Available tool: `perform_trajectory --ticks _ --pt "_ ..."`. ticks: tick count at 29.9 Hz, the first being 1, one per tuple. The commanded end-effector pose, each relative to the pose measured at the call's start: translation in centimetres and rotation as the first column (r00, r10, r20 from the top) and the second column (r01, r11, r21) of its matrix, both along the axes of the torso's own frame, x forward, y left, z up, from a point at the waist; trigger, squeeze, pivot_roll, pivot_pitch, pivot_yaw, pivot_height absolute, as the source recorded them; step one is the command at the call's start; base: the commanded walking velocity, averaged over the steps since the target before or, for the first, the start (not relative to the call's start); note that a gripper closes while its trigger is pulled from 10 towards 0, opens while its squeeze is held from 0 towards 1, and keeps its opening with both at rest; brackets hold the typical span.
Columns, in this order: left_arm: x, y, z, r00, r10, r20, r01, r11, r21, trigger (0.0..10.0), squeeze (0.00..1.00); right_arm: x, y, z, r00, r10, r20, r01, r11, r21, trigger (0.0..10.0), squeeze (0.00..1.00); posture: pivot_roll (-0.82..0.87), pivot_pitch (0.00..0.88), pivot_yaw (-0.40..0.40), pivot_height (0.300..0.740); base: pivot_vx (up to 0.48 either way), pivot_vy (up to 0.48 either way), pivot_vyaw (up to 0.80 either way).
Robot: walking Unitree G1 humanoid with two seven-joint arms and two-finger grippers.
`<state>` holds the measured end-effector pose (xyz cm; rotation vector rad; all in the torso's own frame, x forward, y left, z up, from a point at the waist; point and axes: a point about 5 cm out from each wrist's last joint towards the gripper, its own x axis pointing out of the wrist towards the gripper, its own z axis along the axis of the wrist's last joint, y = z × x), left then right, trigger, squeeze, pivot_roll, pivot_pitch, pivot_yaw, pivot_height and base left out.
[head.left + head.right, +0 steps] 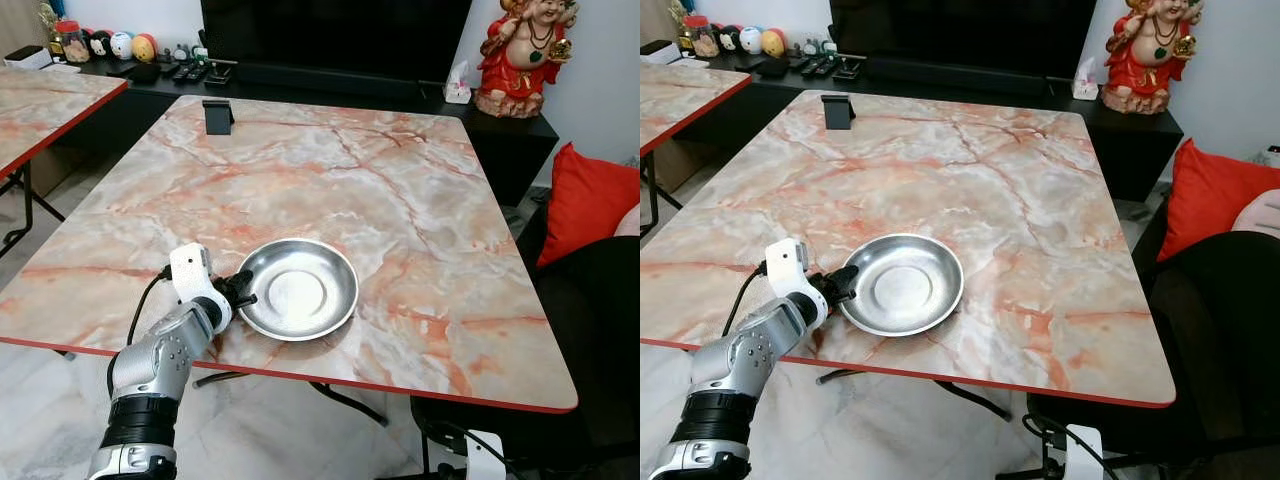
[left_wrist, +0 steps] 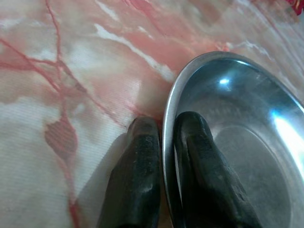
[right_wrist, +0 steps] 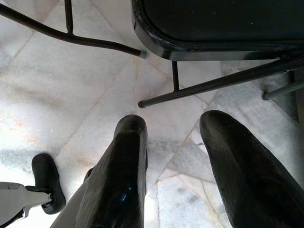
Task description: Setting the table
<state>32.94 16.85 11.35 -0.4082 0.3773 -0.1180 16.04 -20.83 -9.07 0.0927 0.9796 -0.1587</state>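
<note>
Table setting looks barely begun, by my reading: a single steel plate (image 1: 297,288) lies flat on the marble-pattern table (image 1: 420,220), lower centre of the left eye frame near the red front edge, with no cutlery, cups or further dishes laid. The left gripper (image 1: 243,291) sits at the plate's left rim; the rest of the setting is left to do, and whether the plate is in its final spot cannot be judged. The left wrist view adds what the head views are too coarse to settle: the two black fingers (image 2: 137,175) straddle the rim (image 2: 167,142), one outside on the tabletop, the other inside the dish, not closed down on the metal edge, so the plate is not pinched. The head views give the wider layout instead: a small black stand (image 1: 217,116) at the table's far edge, upper left; a red figurine (image 1: 522,55) on the dark sideboard, upper right; a red cushion (image 1: 590,200) at the right edge. The right gripper (image 3: 173,156) hangs low by the floor, fingers spread apart and holding nothing, above pale floor tiles (image 3: 57,109) and the black legs of a chair (image 3: 213,28).
</note>
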Motion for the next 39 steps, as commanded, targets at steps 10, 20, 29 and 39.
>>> perform_trajectory --ticks 10,20,29,39 --pt "0.5 0.3 1.4 0.998 0.008 0.067 -0.01 1.0 0.027 10.0 0.47 0.0 -0.3 0.1 1.0 0.002 -0.001 -0.002 1.0 -0.005 10.0 0.0 0.07 0.0 -0.072 0.711 0.0 0.0 0.0" --pt "1.1 0.1 5.2 0.935 -0.014 0.354 -0.041 0.988 0.148 10.0 0.0 0.0 -0.3 0.1 1.0 0.005 -0.003 -0.005 1.0 -0.006 10.0 0.0 0.07 0.0 -0.073 0.711 0.0 0.0 0.0" --pt "0.0 -2.9 4.4 0.855 -0.228 0.467 0.008 0.904 0.427 10.0 0.0 0.1 -0.3 0.1 1.0 -0.009 0.008 0.009 1.0 -0.015 10.0 0.0 0.06 0.0 -0.068 0.711 0.0 0.0 0.0" --pt "-0.6 -4.2 3.5 0.821 -0.288 0.493 0.018 0.876 0.482 10.0 0.0 0.0 -0.3 0.1 1.0 -0.025 0.012 0.025 0.999 -0.019 10.0 0.0 0.06 0.0 -0.061 0.711 0.0 0.0 0.0"
